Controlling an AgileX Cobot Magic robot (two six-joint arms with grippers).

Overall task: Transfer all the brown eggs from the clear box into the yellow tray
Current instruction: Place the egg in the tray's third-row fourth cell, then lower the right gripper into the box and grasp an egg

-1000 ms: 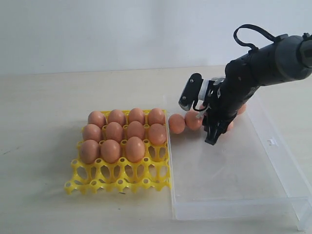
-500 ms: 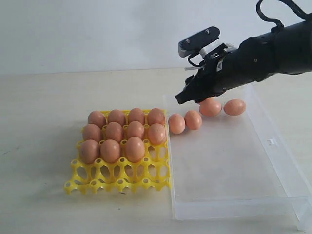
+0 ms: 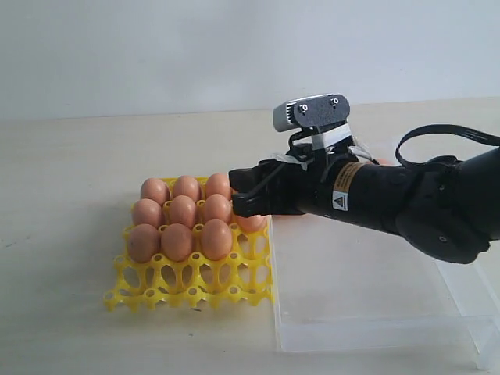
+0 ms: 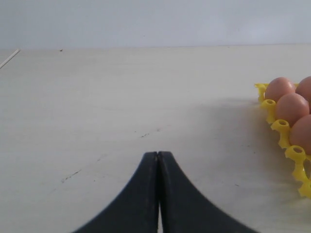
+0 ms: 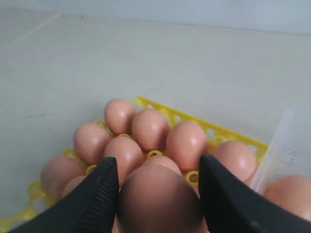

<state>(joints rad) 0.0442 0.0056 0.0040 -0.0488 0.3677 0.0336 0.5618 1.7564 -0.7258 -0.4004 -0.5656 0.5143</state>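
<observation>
Several brown eggs [image 3: 183,211] fill the back three rows of the yellow tray [image 3: 187,293]. My right gripper [image 3: 242,199] reaches left from the clear box [image 3: 375,332] and hangs over the tray's right side. In the right wrist view this gripper [image 5: 158,161] is shut on a brown egg [image 5: 160,201], just above the tray's eggs [image 5: 148,128]. Another egg [image 5: 287,194] shows behind the box wall [image 5: 286,141]. The left gripper [image 4: 158,153] is shut and empty, low over bare table, with the tray's edge [image 4: 291,153] and eggs [image 4: 291,107] off to one side.
The tray's front row of cups [image 3: 191,273] is open. The right arm's dark body [image 3: 391,203] lies across the back half of the clear box and hides what is there. Pale table [image 3: 70,156] surrounds tray and box.
The right arm lifted out of the clear box, swung left and came down over the tray's right side with an egg between its fingers. The left gripper was already shut and has not moved.
</observation>
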